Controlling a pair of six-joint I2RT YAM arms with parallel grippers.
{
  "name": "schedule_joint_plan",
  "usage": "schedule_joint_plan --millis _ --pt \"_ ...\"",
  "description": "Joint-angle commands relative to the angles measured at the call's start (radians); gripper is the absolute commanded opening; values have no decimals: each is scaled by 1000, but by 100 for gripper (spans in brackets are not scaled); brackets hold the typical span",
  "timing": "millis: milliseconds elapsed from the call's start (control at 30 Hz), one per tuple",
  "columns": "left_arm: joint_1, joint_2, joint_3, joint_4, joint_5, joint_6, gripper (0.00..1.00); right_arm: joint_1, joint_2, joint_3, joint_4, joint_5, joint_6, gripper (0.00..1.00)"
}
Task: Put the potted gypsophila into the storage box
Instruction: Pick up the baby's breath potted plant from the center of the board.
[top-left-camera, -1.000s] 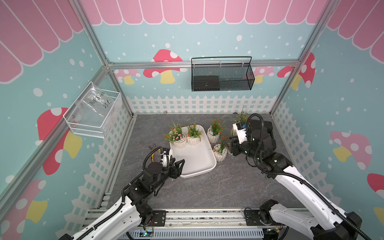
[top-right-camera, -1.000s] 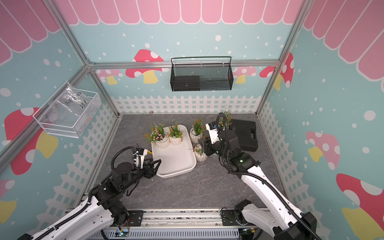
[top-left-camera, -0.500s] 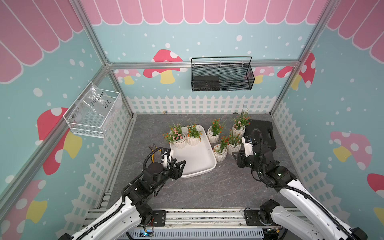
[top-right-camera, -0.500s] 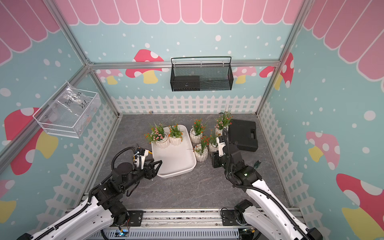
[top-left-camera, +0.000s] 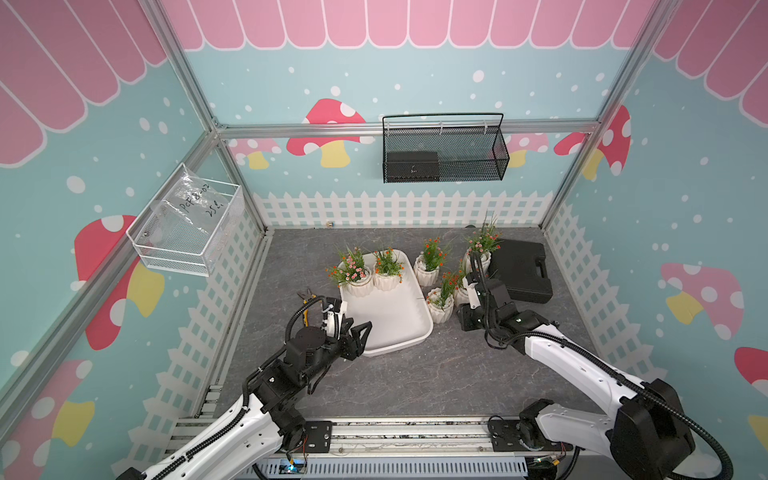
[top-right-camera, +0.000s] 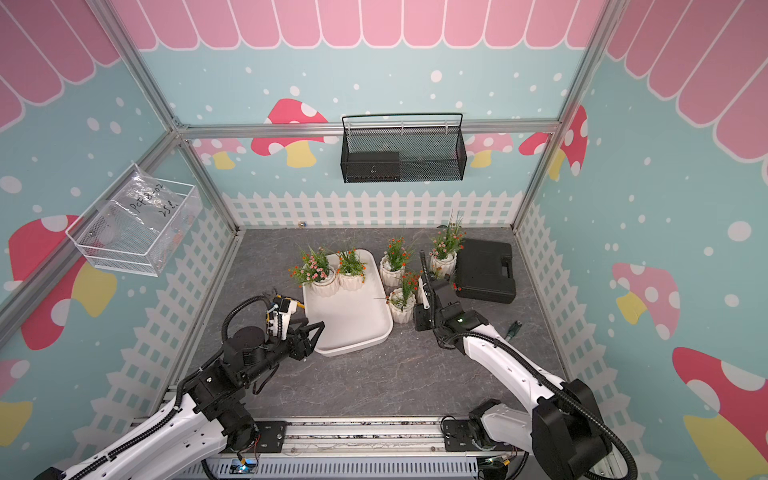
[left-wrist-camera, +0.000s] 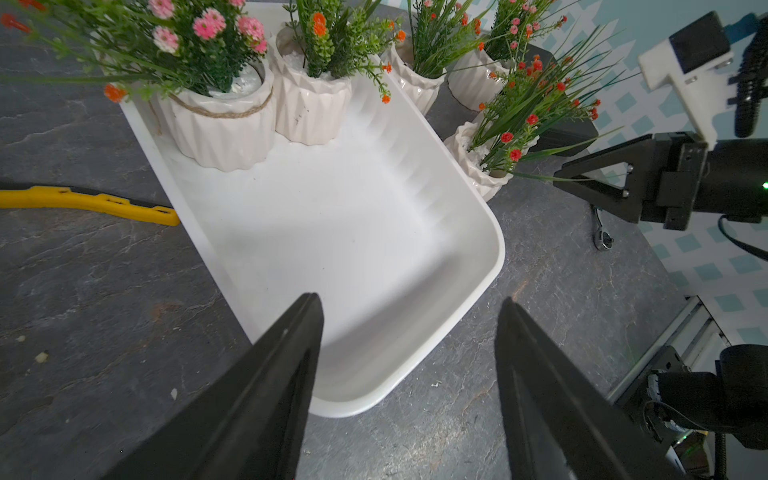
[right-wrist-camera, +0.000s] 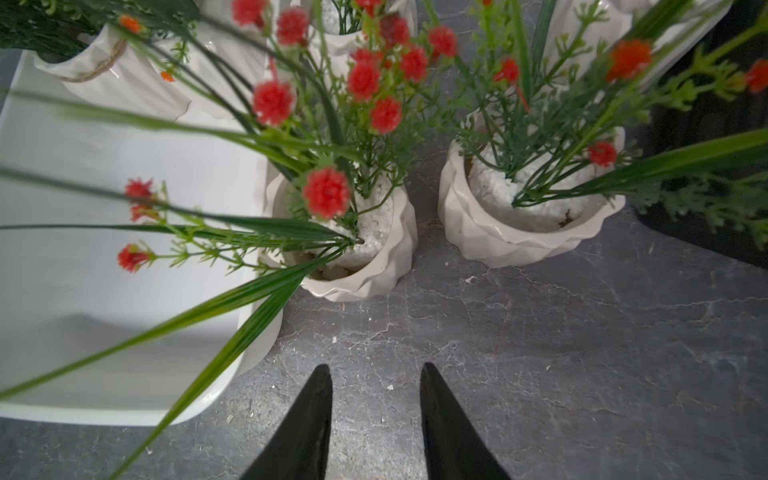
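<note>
Storage box (top-left-camera: 390, 328) holds two potted gypsophila (top-left-camera: 358, 279); left end effector (left-wrist-camera: 409, 297), right end effector (right-wrist-camera: 376, 368) spread.

We're looking into a robot lab cell, dressed up like a play set. Bare aluminium framing (top-left-camera: 552, 124) holds printed wall panels (top-left-camera: 415, 75) with mushrooms (top-left-camera: 328, 114), snow dots and a white picket fence (top-left-camera: 399, 208). There's the left arm (top-left-camera: 216, 440) and the right arm (top-left-camera: 573, 357), bolted to a slotted rail (top-left-camera: 399, 432) at the front of a grey stone-look bench (top-left-camera: 415, 374), cables trailing. A black wire-mesh basket (top-left-camera: 444, 153) and a white mesh basket (top-left-camera: 187, 232) hang on the walls.
</note>
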Motion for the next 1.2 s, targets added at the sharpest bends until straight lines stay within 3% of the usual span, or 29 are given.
schedule_joint_plan --millis 0,367,567,733,1167 --pt "-7 -10 -7 -2 -8 -6 66 -28 38 38 54 -38 -12 38" --pt "-11 11 -5 17 18 8 65 -88 173 101 127 -161 -32 35" --pt "-29 47 -3 59 87 30 64 -89 225 139 127 -157 -29 33" --pt "-32 54 -1 59 71 32 64 -90 254 145 126 -122 -26 28" --pt "-31 69 -4 56 55 27 65 -101 368 197 138 -134 -31 27"
